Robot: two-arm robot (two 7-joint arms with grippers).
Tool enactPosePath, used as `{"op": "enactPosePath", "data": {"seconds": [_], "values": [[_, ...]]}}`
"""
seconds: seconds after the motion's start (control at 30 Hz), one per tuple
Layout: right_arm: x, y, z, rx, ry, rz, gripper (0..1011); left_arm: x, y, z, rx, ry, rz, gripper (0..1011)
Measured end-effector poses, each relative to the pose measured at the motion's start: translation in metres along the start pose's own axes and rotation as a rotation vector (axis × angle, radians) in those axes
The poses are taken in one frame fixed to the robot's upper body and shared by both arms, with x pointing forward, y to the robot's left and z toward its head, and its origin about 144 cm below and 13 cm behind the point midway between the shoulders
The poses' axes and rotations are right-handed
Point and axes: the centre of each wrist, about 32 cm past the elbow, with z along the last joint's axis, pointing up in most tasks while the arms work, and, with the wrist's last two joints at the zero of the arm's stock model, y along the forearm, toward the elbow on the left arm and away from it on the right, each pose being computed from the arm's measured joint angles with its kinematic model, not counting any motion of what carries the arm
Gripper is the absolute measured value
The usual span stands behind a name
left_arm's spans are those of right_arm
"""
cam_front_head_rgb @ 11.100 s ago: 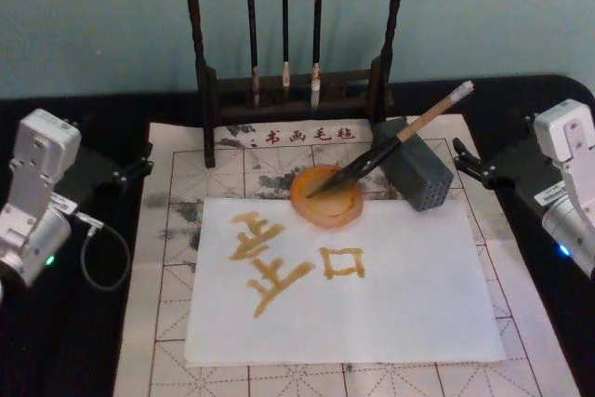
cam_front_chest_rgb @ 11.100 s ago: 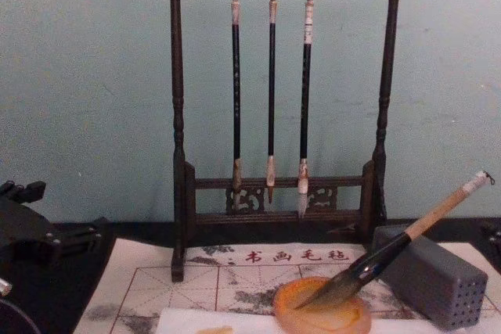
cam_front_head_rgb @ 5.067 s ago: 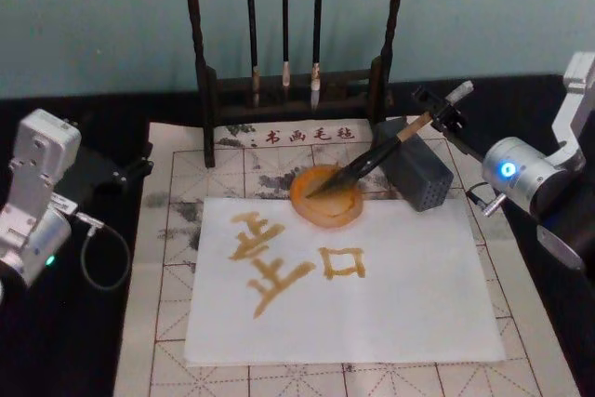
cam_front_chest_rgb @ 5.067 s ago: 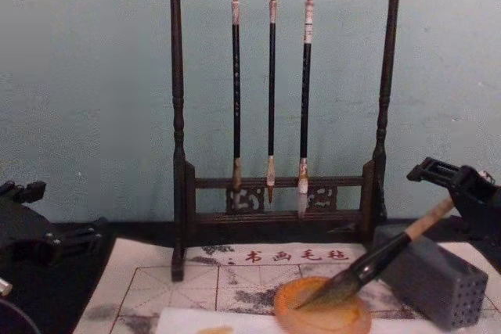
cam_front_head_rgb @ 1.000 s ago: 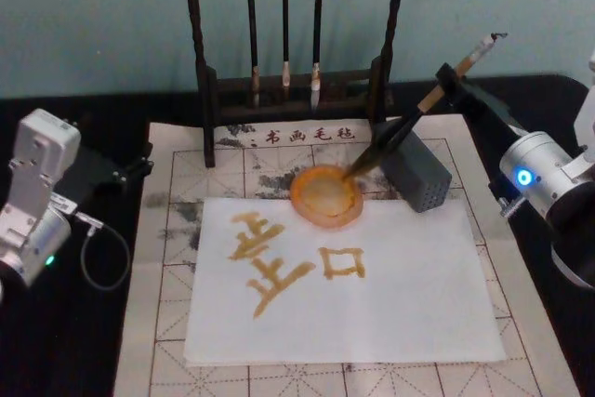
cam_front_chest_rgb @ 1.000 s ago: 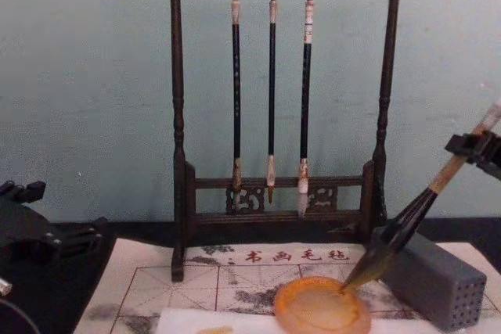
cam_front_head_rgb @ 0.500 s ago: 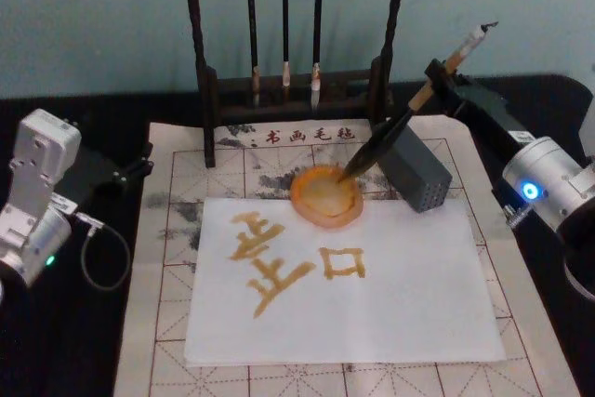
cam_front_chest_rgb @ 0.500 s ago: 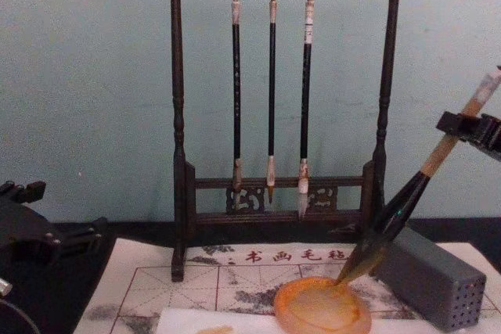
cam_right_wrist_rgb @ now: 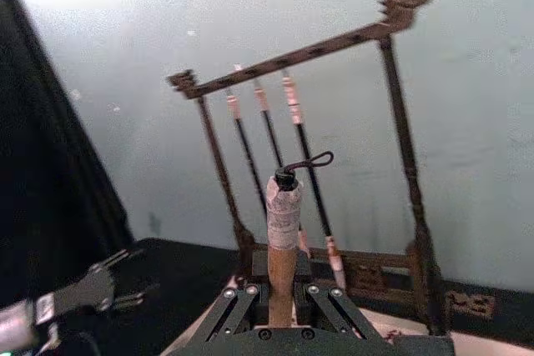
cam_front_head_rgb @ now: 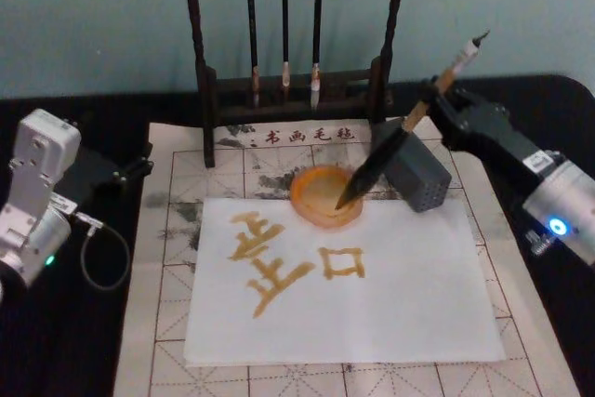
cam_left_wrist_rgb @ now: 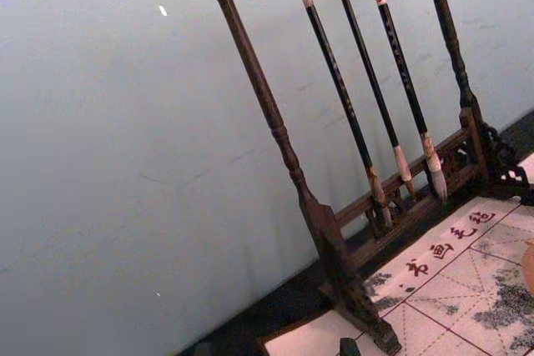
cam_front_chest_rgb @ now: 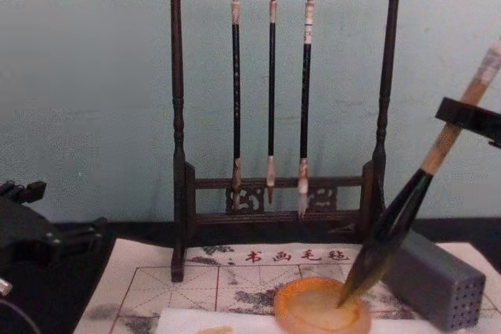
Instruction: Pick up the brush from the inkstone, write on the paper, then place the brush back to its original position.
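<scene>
The right gripper [cam_front_head_rgb: 428, 102] is clamped on the thick tan wooden handle of the large calligraphy brush [cam_front_head_rgb: 386, 153]. The brush slants down with its dark bristle tip inside the round glossy orange inkstone [cam_front_head_rgb: 311, 200], which sits at the far edge of the plain white paper sheet [cam_front_head_rgb: 400, 295]. The left gripper [cam_front_head_rgb: 130, 172] rests idle far to the left.

White arm casings [cam_front_head_rgb: 42, 151], black end effectors [cam_front_head_rgb: 139, 166] [cam_front_head_rgb: 432, 99], looped grey cable [cam_front_head_rgb: 126, 253].

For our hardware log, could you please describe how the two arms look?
Both have silver cylindrical joints. Left arm: white boxy housing, green light, looping grey cable, black left pincer. Right arm: blue light, white label, black right pincer.
</scene>
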Motion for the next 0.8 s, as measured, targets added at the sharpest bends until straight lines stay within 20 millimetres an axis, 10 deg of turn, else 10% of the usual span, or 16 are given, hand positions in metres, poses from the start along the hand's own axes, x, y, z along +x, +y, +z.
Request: {"op": "enactPosePath", "data": {"seconds": [0.8], "values": [[-0.024, -0.042, -0.015, -0.034, -0.146, 0.172, 183, 0.000, 0.000, 0.000, 0.000, 0.000, 0.000, 1001]]}}
